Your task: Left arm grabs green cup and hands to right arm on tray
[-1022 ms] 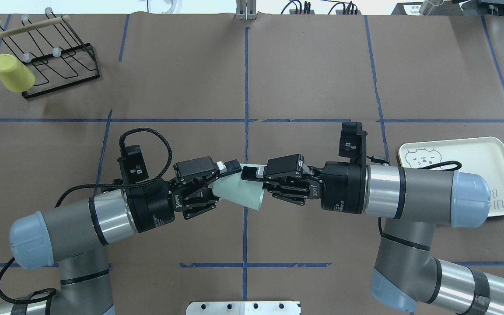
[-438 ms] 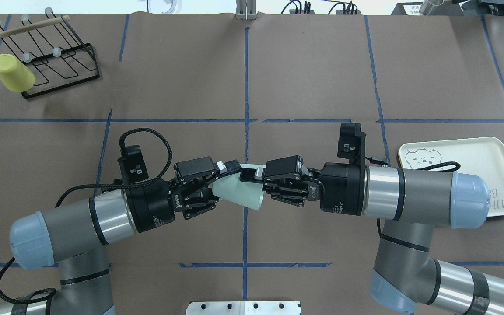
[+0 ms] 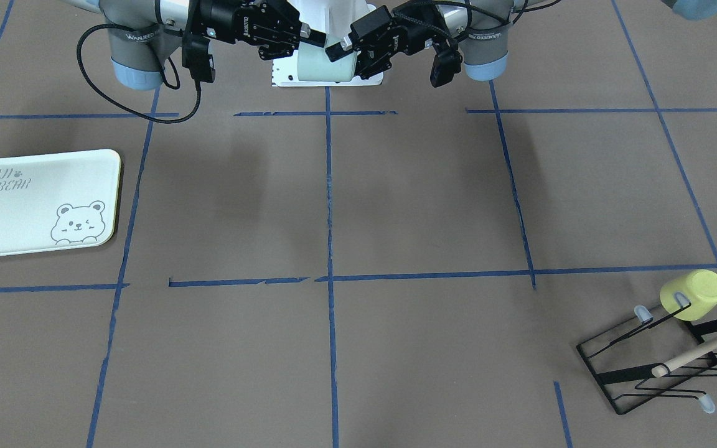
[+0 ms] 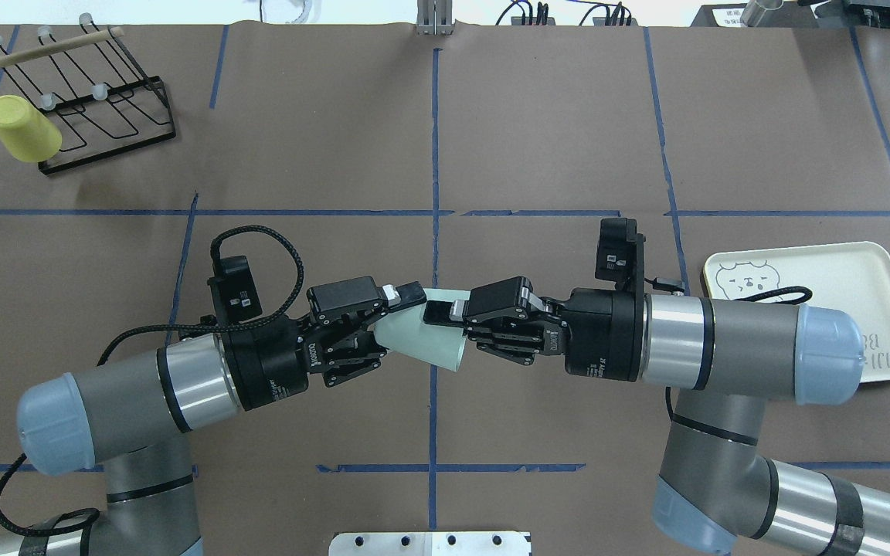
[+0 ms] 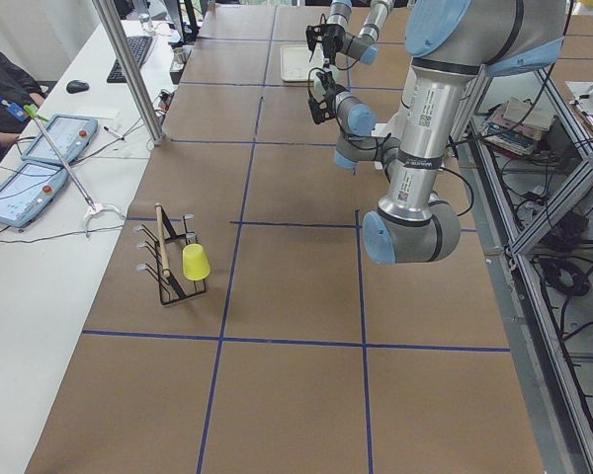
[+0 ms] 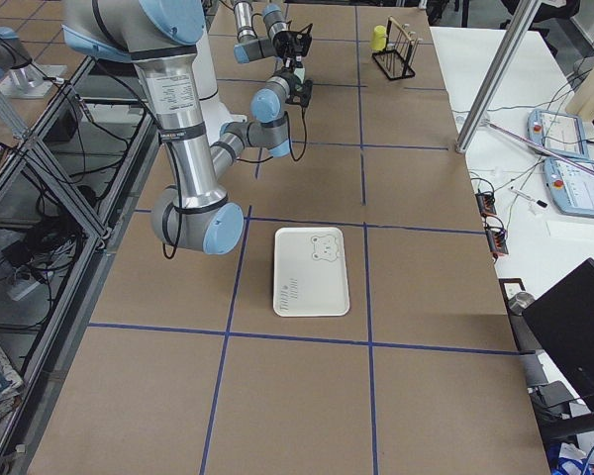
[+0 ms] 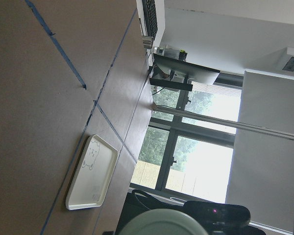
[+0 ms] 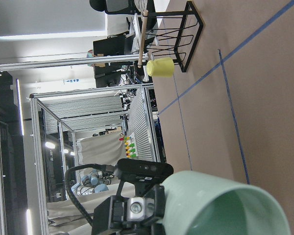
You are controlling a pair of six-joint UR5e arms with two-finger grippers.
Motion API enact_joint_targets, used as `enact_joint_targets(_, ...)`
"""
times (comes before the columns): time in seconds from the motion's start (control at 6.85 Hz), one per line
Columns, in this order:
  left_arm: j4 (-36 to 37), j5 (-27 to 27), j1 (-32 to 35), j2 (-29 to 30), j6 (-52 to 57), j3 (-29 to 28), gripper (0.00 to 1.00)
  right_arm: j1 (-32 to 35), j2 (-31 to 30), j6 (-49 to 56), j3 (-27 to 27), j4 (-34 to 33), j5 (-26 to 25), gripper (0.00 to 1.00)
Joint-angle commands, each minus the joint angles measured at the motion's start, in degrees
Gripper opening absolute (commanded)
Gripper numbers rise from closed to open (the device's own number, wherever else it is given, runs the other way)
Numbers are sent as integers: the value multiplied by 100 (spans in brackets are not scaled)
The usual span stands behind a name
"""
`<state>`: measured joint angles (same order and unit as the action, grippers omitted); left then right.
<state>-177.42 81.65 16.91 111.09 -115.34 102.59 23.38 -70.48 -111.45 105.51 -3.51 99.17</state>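
Observation:
The green cup (image 4: 423, 345) hangs on its side above the table's middle, mouth toward the right arm. My left gripper (image 4: 397, 328) is shut on its base end. My right gripper (image 4: 449, 332) has one finger over the top of the rim, and its jaws stand narrower than the left's, shut on the rim. The front view shows the cup (image 3: 321, 65) between my right gripper (image 3: 309, 53) and my left gripper (image 3: 341, 59). The right wrist view shows the cup's open mouth (image 8: 225, 205). The tray (image 4: 839, 286) lies flat under the right forearm, empty.
A brighter yellow-green cup (image 4: 24, 127) hangs on a black wire rack (image 4: 105, 116) at the far left corner. Blue tape lines cross the brown table cover. The tray also shows in the front view (image 3: 22, 211).
The right gripper's jaws have drawn closer together on the cup's rim end, and the right wrist has shifted slightly toward the cup. The left arm and the cup have stayed in place.

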Motion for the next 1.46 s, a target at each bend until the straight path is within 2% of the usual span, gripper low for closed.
enact_joint_targets(0.0, 15, 44, -13, 9, 29, 24, 100, -18, 7, 0, 5, 8, -3, 0)
enact_joint_targets(0.73, 76, 203, 197, 18, 73, 68, 100, -44, -45, -8, 66, 26, 49, 0)
enact_joint_targets(1.17, 233, 167, 934, 36, 73, -72, 100, -79, -54, -9, 101, 26, 41, 0)
enact_joint_targets(1.31, 574, 176, 1259, 62, 73, -81, 100, -62, -71, -9, 101, 43, 58, 0)
